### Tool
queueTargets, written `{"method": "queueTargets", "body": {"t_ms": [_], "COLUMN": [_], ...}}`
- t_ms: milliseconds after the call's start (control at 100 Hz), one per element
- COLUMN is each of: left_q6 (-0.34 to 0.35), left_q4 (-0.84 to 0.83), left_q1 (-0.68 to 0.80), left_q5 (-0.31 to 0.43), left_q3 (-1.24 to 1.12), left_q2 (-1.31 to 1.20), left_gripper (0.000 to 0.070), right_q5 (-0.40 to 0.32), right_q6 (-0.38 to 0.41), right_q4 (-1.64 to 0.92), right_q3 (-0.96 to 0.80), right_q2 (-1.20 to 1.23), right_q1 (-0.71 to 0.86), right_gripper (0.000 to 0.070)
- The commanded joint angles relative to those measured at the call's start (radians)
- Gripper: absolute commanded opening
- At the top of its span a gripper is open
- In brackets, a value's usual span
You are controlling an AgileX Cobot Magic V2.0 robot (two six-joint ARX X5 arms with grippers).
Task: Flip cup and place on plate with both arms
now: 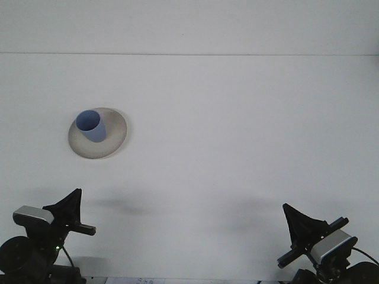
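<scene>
A blue cup point(92, 125) stands upright, mouth up, on the grey-white plate point(113, 142) at the left of the white table. Both grippers sit low at the near edge, far from the cup. My left gripper point(72, 208) is at the bottom left, almost straight below the plate. At the bottom right is my right gripper point(301, 232). Nothing is held by either one.
The white table point(237, 130) stretches back to a white wall, with its far edge running across the top of the view. Soft shadows of the arms lie on the table just ahead of each gripper.
</scene>
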Motion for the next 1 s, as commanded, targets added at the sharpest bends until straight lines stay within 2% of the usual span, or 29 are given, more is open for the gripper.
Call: {"method": "queueTargets", "body": {"t_ms": [0,130,240,500,660,990], "left_q6": [0.116,0.13,0.13,0.13,0.105,0.105], "left_q4": [0.114,0.29,0.372,0.525,0.524,0.533], "left_q1": [0.008,0.032,0.046,0.051,0.05,0.05], "left_q5": [-0.053,-0.188,-0.238,-0.243,-0.24,-0.24], "left_q3": [-0.106,-0.315,-0.426,-0.562,-0.56,-0.56], "left_q2": [-0.035,-0.125,-0.143,-0.144,-0.144,-0.144], "left_gripper": [0.0016,0.0016,0.0016,0.0016,0.0016,0.0016], "right_q5": [0.003,0.003,0.003,0.003,0.003,0.003], "right_q6": [0.011,0.011,0.011,0.011,0.011,0.011], "right_q4": [0.013,0.013,0.013,0.013,0.013,0.013], "right_q3": [0.004,0.004,0.004,0.004,0.004,0.004], "right_q2": [0.004,0.004,0.004,0.004,0.004,0.004], "right_q1": [0.009,0.009,0.009,0.009,0.009,0.009], "right_gripper": [0.0004,0.0004,0.0004,0.0004,0.0004,0.0004]}}
